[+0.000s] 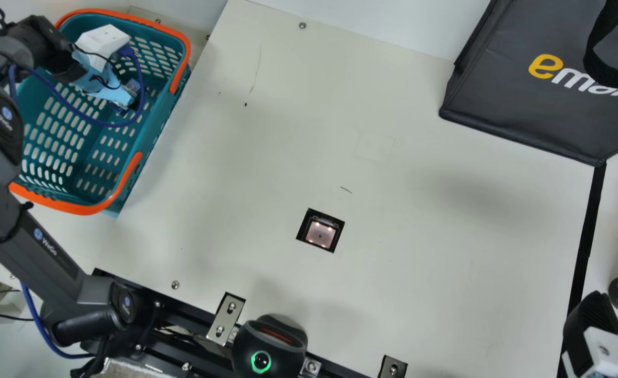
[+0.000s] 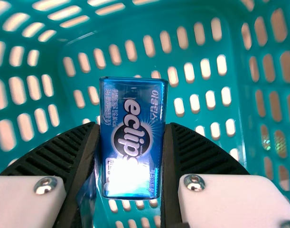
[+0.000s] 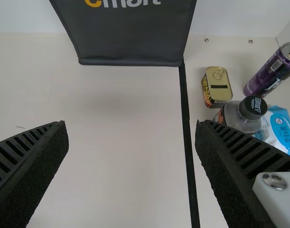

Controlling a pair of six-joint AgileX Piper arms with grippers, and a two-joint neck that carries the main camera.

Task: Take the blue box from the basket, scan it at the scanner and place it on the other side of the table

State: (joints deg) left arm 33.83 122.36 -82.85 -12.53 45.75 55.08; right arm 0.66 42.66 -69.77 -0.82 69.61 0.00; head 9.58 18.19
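In the main view my left gripper (image 1: 124, 95) is down inside the teal basket (image 1: 77, 209) with the orange rim, at the upper left. The left wrist view has the blue box (image 2: 133, 137) held between both ribbed fingers of that gripper (image 2: 132, 138), its printed face towards the camera and the basket's slotted wall (image 2: 201, 80) behind it. A square scanner window (image 1: 320, 232), lit inside, is set into the table. My right gripper (image 1: 592, 320) is at the main view's lower right corner; in the right wrist view that gripper (image 3: 131, 126) stands open and holds nothing.
A dark bag (image 1: 508, 100) stands at the back right. Beyond the black tape line (image 3: 186, 128) are a yellow-topped can (image 3: 218, 85), a dark-capped bottle (image 3: 247, 114), a purple can (image 3: 273, 71) and a blue-white pack (image 3: 281, 128). A black device (image 1: 269, 344) sits at the front edge.
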